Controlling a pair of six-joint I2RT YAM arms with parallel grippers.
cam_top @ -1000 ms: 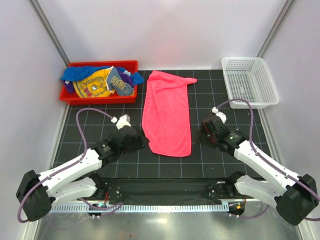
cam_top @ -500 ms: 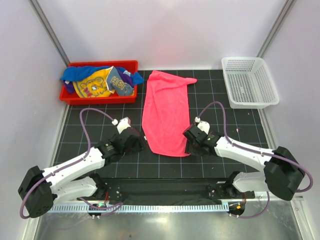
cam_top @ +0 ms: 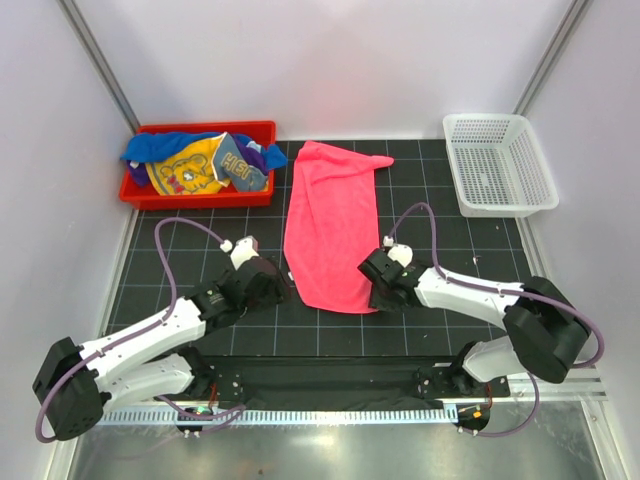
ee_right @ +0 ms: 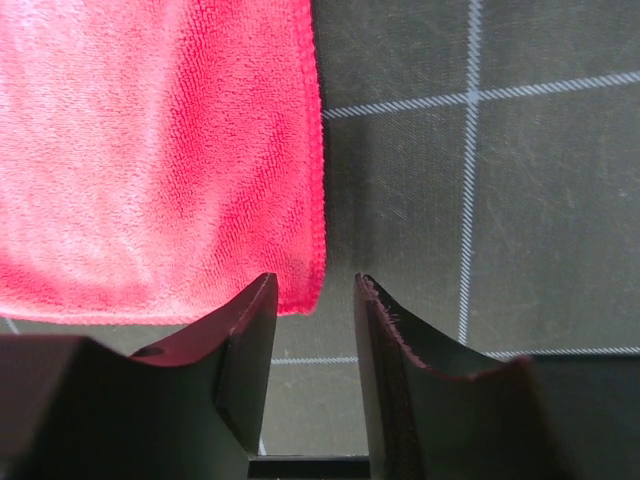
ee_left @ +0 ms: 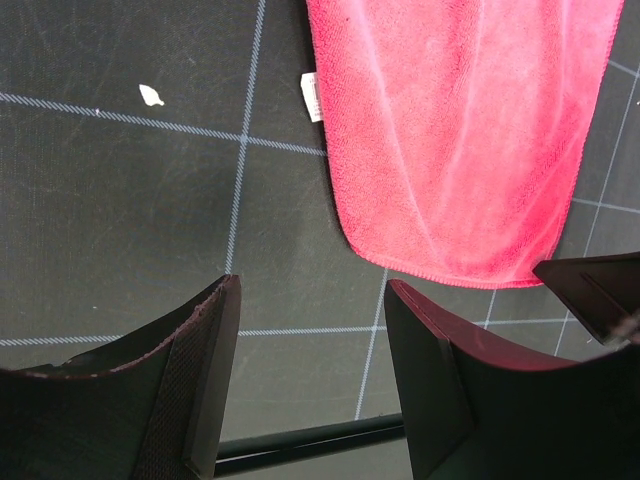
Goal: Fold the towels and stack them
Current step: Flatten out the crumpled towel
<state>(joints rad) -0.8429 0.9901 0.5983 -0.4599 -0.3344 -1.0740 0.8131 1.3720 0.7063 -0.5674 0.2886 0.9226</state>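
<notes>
While 1 pink towel (cam_top: 333, 225) lies lengthwise 12-to-6, the left gripper (ee_left: 310, 290) gapes empty; the right gripper (ee_right: 315, 284), half-open, straddles its 5 o'clock corner.

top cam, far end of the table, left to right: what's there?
red plastic bin holding crumpled multicolour towels → hot pink cloth towel spread flat on the mat → white mesh plastic basket

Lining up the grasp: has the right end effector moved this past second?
Yes: right end effector moved left, away from the white basket, to the pink towel's near corner.
</notes>
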